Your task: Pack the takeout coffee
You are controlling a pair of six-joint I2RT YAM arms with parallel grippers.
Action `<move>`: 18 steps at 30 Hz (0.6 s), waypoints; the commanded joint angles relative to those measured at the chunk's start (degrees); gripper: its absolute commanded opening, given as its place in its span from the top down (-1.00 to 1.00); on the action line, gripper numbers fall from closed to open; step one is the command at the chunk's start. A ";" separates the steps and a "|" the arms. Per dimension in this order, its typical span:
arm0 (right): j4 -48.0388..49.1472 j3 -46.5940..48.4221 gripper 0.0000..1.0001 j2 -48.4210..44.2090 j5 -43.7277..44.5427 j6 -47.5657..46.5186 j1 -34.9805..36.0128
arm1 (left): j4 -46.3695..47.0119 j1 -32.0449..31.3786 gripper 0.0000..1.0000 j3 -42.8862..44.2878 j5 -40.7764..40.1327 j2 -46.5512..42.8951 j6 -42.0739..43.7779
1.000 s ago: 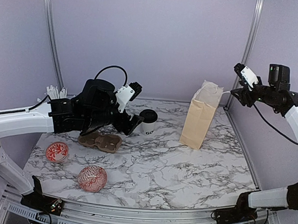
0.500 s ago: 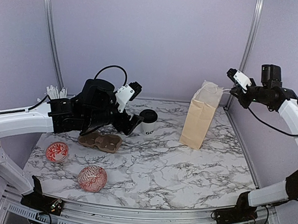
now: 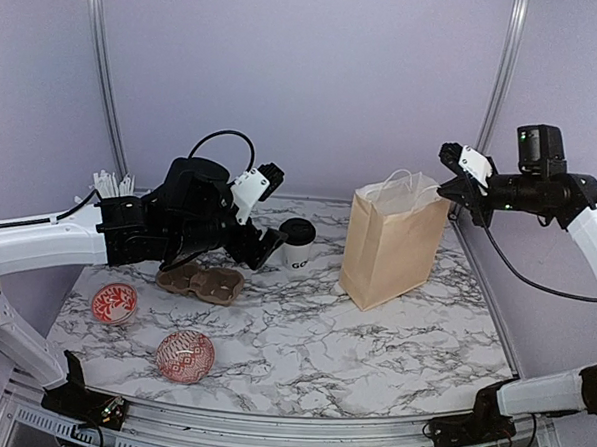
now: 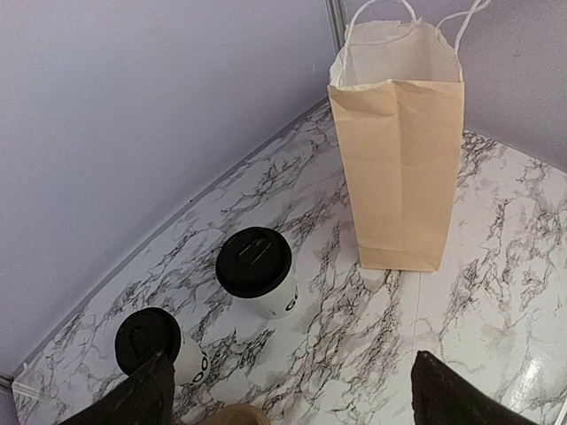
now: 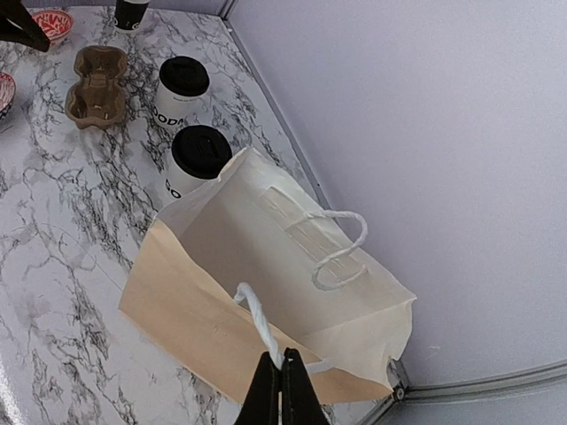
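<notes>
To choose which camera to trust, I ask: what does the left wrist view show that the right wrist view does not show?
Only the left wrist view: the left gripper, jaws wide apart, and the paper bag at full height from the side. Only the right wrist view: the right gripper shut on the bag's white handle, the bag's inside, and a red patterned bowl. Both: the bag and two lidded cups.

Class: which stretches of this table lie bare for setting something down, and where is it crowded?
Bare: the marble table in front of the paper bag, to the near edge. Crowded: the left, with cups, carrier, patterned bowls and left gripper.
</notes>
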 commanded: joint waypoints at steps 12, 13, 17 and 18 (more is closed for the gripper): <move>-12.59 4.40 1.00 0.10 -18.90 5.24 6.38 | -0.59 -0.03 -0.88 0.12 0.42 0.17 0.48; -12.02 3.67 1.00 -0.07 -18.82 5.69 6.57 | -0.56 -0.03 -0.87 0.05 2.05 0.04 0.50; -10.07 1.96 0.99 -1.35 -18.55 6.54 6.67 | 0.15 -0.03 -0.88 0.20 12.82 -1.65 -1.83; -10.05 2.01 0.93 -1.49 -18.59 6.58 6.61 | 0.78 -0.06 -0.88 0.39 14.88 -2.01 -2.92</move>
